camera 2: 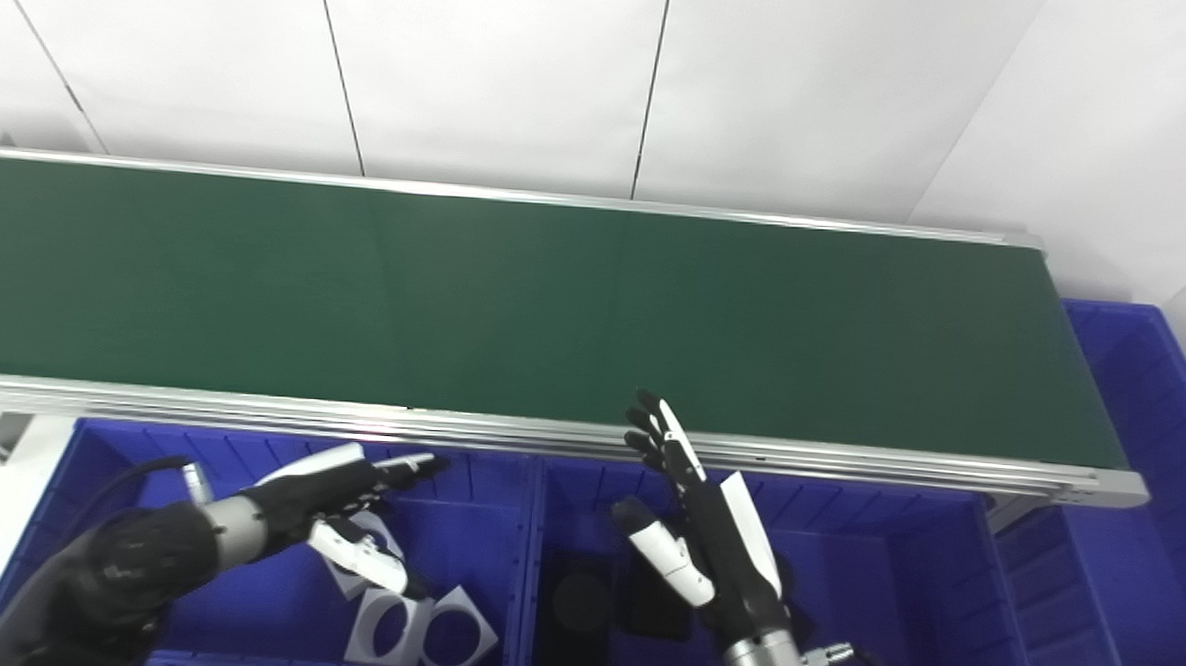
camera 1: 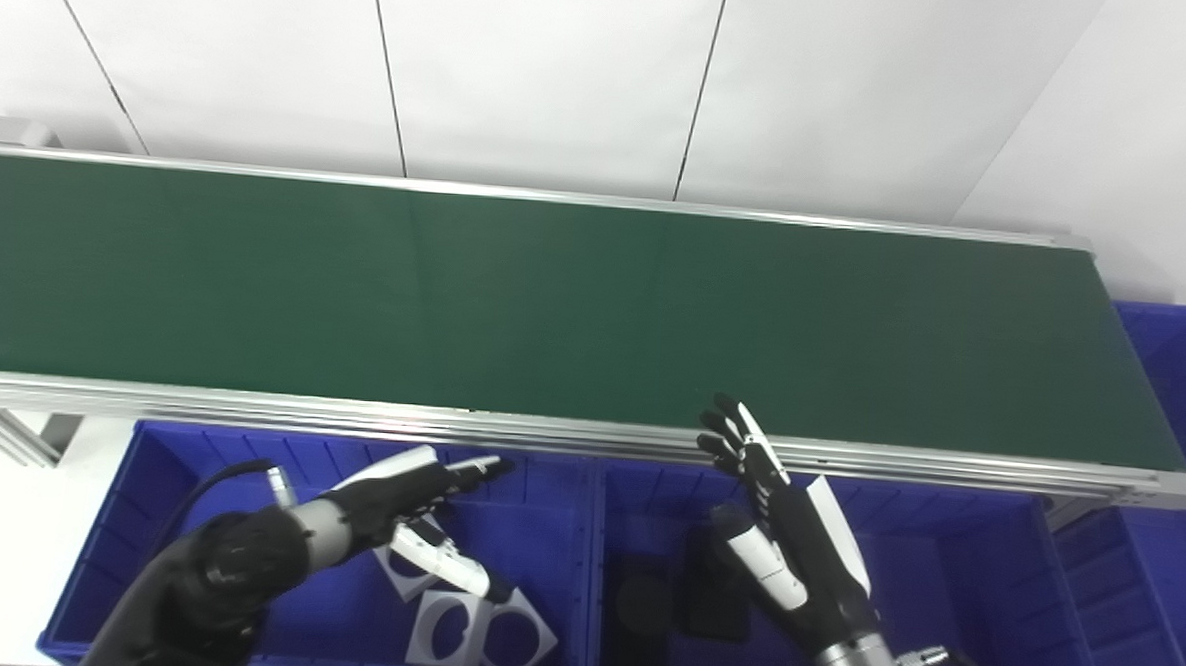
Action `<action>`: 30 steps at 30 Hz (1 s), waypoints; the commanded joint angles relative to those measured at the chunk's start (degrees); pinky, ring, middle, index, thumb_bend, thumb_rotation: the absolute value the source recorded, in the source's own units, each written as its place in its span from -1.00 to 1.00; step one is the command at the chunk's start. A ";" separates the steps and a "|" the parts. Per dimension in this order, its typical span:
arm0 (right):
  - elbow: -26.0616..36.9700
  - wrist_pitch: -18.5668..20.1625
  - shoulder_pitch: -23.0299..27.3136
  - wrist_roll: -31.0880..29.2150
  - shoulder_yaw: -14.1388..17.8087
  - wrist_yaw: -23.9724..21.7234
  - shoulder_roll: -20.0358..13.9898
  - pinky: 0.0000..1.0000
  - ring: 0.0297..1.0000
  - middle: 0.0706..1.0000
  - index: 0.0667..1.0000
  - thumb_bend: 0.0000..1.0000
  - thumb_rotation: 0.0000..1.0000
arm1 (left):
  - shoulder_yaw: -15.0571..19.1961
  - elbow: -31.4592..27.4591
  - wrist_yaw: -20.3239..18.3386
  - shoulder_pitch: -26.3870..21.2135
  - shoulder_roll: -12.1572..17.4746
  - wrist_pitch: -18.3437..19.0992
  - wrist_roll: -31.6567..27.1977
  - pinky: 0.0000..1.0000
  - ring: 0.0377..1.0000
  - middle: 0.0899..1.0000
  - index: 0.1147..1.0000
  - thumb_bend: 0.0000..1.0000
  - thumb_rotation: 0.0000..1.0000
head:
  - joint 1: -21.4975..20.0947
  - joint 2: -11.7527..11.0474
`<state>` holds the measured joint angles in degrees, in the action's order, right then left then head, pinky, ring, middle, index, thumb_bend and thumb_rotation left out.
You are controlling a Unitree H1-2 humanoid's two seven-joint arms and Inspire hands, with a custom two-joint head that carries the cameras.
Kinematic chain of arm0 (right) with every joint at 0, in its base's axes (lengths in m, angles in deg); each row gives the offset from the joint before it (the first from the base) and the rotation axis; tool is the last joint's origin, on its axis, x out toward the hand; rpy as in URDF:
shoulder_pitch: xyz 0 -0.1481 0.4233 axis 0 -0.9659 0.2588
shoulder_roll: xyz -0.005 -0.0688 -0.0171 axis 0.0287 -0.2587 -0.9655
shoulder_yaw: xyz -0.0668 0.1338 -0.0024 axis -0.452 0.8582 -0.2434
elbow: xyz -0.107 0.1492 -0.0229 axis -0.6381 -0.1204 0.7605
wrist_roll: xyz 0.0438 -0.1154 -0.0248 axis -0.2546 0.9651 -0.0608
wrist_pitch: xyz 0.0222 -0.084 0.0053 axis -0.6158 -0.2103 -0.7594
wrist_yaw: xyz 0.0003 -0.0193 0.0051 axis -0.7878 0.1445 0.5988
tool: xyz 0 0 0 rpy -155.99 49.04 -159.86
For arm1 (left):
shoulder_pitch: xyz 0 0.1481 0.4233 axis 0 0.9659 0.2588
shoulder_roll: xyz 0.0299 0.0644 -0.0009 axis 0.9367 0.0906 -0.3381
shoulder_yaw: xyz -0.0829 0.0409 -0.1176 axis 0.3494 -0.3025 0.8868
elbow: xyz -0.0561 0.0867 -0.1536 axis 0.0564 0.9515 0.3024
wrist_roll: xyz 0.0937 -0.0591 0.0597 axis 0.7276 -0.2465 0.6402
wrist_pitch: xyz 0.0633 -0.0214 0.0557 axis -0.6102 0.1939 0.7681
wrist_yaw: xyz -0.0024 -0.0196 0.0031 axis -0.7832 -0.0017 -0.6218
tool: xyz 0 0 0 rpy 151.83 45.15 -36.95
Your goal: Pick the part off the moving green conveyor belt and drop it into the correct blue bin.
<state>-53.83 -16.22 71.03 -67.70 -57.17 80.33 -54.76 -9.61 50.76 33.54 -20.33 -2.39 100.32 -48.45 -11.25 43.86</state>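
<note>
Left eye view: gray square plates (camera 1: 480,633) under left robot hand (camera 1: 415,505).

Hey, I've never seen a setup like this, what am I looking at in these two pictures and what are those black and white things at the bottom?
Both pictures come from two cameras side by side on a humanoid robot's head, so they show one scene from slightly different spots. The long green strip is a conveyor belt with metal rails; no part is on it right now. In front of it sit blue bins: the left bin holds grey square plates with round holes, and the middle bin holds dark parts that are hard to make out. Another blue bin sits at the belt's right end. The black and white things are the robot's left hand and right hand, both open, holding nothing, over the bins.
</note>
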 commanded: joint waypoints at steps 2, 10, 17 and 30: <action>2.34 0.77 -0.07 -0.16 -0.11 -0.12 -0.06 0.78 0.81 0.90 0.98 0.44 0.87 | 5.72 -0.31 2.83 2.95 -4.15 -7.39 -14.53 0.70 0.89 0.99 0.88 0.64 -0.30 | -0.85 -0.59; 1.98 1.21 -1.10 1.21 -0.33 0.41 0.18 0.80 0.83 0.93 1.00 0.50 0.86 | 10.16 2.81 7.88 6.00 -8.61 -20.24 -26.70 0.77 0.88 0.97 0.93 0.83 -0.42 | -1.96 -2.71; 0.79 -0.56 -2.12 1.02 -0.50 1.02 0.48 0.86 0.90 0.96 1.00 0.46 0.81 | 8.67 2.53 11.84 7.43 -8.63 -22.01 -27.58 0.93 1.00 1.00 1.00 0.86 -0.39 | -1.37 -4.62; 0.84 1.38 -2.41 3.19 -1.34 1.06 0.18 0.88 0.95 0.98 1.00 0.45 0.88 | 6.26 3.62 14.53 8.39 -7.78 -23.68 -27.72 1.00 1.00 1.00 1.00 0.92 -0.42 | -1.50 -5.12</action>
<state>-55.02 -15.06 68.49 -64.67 -58.46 81.09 -54.61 -3.11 55.87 47.54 -11.67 -10.81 79.01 -75.73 -12.83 38.76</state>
